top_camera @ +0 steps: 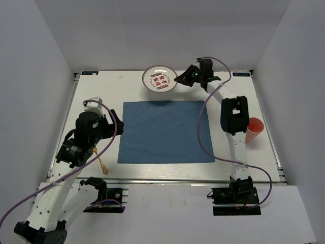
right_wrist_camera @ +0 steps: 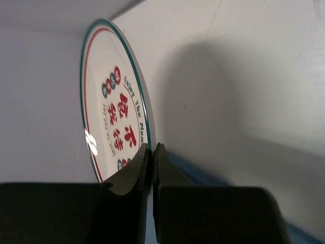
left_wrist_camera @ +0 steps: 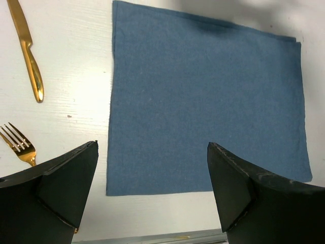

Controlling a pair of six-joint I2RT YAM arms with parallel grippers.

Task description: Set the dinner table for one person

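The dinner table (top_camera: 284,152) is a large white top. A blue cloth placemat (top_camera: 165,131) lies at its middle and fills the left wrist view (left_wrist_camera: 203,96). My right gripper (top_camera: 179,79) is shut on the rim of a white plate (top_camera: 158,79) with red and green print, held lifted near the table's far edge beyond the placemat; the right wrist view shows the jaws pinching the plate (right_wrist_camera: 109,112) at its rim. My left gripper (top_camera: 116,123) is open and empty by the placemat's left edge. A gold knife (left_wrist_camera: 28,53) and a gold fork (left_wrist_camera: 19,144) lie left of the placemat.
An orange cup (top_camera: 254,130) stands on the table at the right, beside the right arm. A gold utensil tip (top_camera: 103,166) shows under the left arm near the front rail. White walls enclose the table on three sides.
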